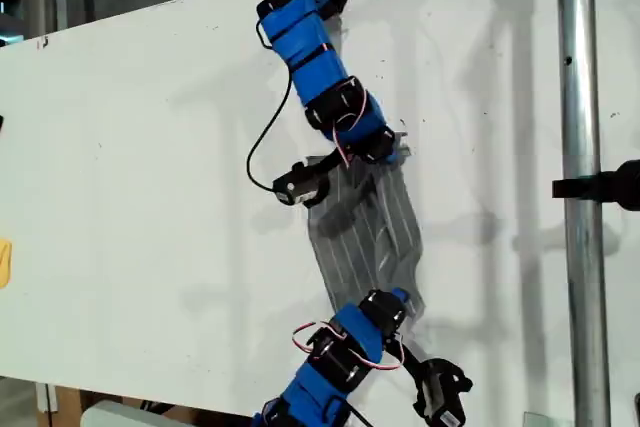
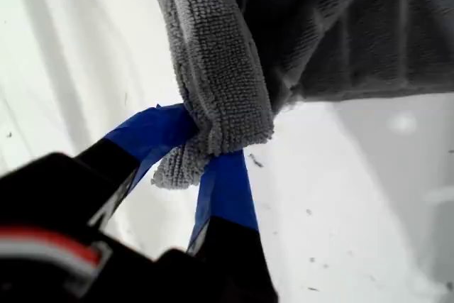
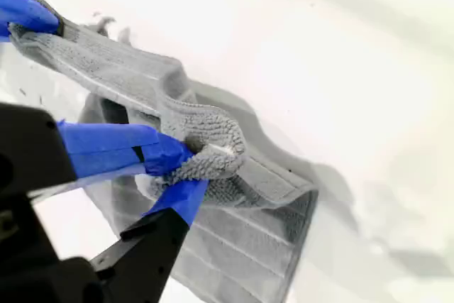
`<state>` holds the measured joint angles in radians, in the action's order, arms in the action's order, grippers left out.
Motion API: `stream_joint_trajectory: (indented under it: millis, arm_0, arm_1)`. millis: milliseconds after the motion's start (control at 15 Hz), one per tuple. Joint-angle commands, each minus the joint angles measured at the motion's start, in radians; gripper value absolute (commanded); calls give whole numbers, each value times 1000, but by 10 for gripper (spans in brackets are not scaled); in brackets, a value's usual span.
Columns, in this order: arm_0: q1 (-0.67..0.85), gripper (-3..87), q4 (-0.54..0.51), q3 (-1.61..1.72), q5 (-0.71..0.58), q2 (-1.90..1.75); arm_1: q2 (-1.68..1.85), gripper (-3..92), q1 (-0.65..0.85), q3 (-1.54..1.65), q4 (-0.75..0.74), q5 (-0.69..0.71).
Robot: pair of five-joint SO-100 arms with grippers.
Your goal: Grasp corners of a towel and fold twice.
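The grey striped towel [image 1: 365,232] is held up above the white table [image 1: 150,147], stretched between two blue arms. One arm's gripper [image 1: 385,147] meets the towel's far end, the other arm's gripper [image 1: 390,309] its near end. The wrist views do not show which arm is which. My first gripper [image 2: 206,150] is shut on a bunched corner of the towel [image 2: 220,83], which is lifted off the table. My second gripper [image 3: 188,172] is shut on another bunched part of the towel [image 3: 234,246]. Beyond it, the other gripper's blue fingertip [image 3: 25,12] holds the far end.
A metal pole [image 1: 580,197] with a black clamp [image 1: 605,187] stands at the exterior view's right. A yellow object [image 1: 4,262] sits at that view's left edge. The table's near edge runs along the bottom of the exterior view.
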<state>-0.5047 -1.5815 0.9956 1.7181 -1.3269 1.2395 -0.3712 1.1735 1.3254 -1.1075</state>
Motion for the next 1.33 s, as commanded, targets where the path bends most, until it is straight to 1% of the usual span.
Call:
stream_joint_trajectory:
  millis: [0, 133, 267, 400, 467, 533, 600, 800, 867, 933, 1067, 1133, 1267]
  arm_0:
    - [138, -28, -84, 130, 3, -213]
    - [270, -28, -83, 347, -40, -379]
    - [413, -28, -91, 505, -121, -511]
    - [511, -28, -98, 555, -186, -591]
    - [526, -28, -100, 558, -198, -626]
    - [523, -28, -100, 561, -193, -646]
    - [502, -28, -94, 574, -170, -650]
    - [362, -28, -60, 577, -31, -586]
    - [318, -28, -57, 537, 0, -555]
    - [279, -28, -35, 479, 5, -532]
    - [186, -29, -48, 314, 3, -453]
    - [137, -29, -25, 262, -5, -414]
    - [58, -29, 72, 202, -69, -342]
  arm_1:
    - [98, -3, 199, -9, 20, 179]
    - [101, -3, 383, -12, 31, 359]
    - [91, -3, 557, -46, 40, 534]
    - [91, -3, 684, -140, 54, 653]
    - [94, -3, 707, -202, 87, 678]
    - [120, -3, 701, -206, 95, 683]
    - [146, -3, 664, -156, 80, 670]
    - [127, -3, 529, 44, -49, 612]
    - [109, -3, 515, 60, -63, 607]
    - [107, -3, 514, 41, -44, 600]
    - [187, -3, 453, 18, 18, 558]
    - [235, -3, 403, 23, 54, 523]
    - [310, -3, 253, 48, 94, 436]
